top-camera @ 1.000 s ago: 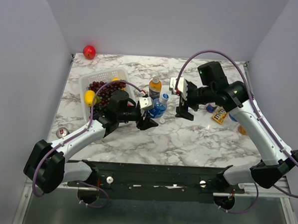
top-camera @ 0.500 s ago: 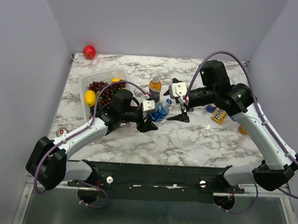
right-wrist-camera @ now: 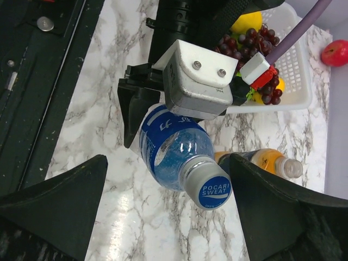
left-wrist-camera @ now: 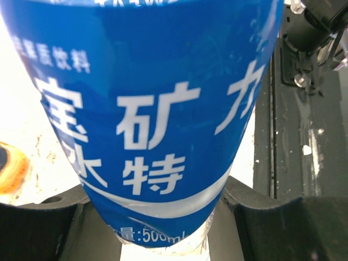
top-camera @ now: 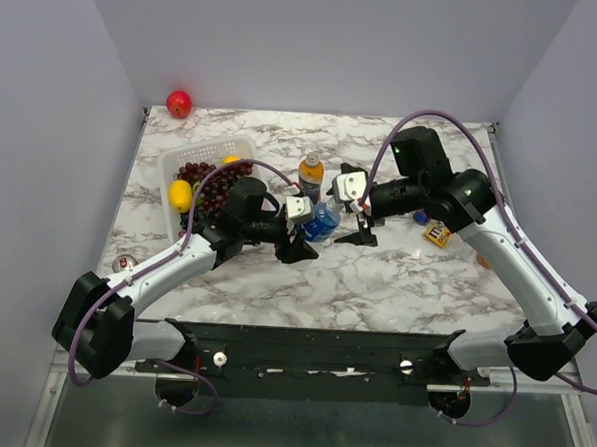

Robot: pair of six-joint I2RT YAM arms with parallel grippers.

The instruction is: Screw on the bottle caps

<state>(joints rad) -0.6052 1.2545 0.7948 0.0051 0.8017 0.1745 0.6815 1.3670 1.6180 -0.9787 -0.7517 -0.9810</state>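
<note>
A clear bottle with a blue label [right-wrist-camera: 173,147] hangs tilted over the marble, and my left gripper [left-wrist-camera: 157,209] is shut on its body [left-wrist-camera: 152,109]. A blue-topped cap [right-wrist-camera: 214,191] sits on its neck, pointing at my right gripper [right-wrist-camera: 167,159]. That gripper is open, with a finger on each side of the cap and touching nothing. From above, the bottle [top-camera: 319,223] lies between the left gripper [top-camera: 300,242] and the right gripper [top-camera: 360,230]. An orange-drink bottle [right-wrist-camera: 266,160] stands uncapped just behind [top-camera: 310,171].
A white basket [top-camera: 177,162] of grapes and lemons stands at the back left, with a red apple [top-camera: 179,103] beyond it. A yellow candy packet [top-camera: 438,231] and a small blue piece [top-camera: 420,217] lie at the right. A drink can [top-camera: 124,264] stands at the left edge.
My right gripper has swung left, and its open fingers now flank the capped end of the bottle. The left gripper has kept its hold and barely moved.
</note>
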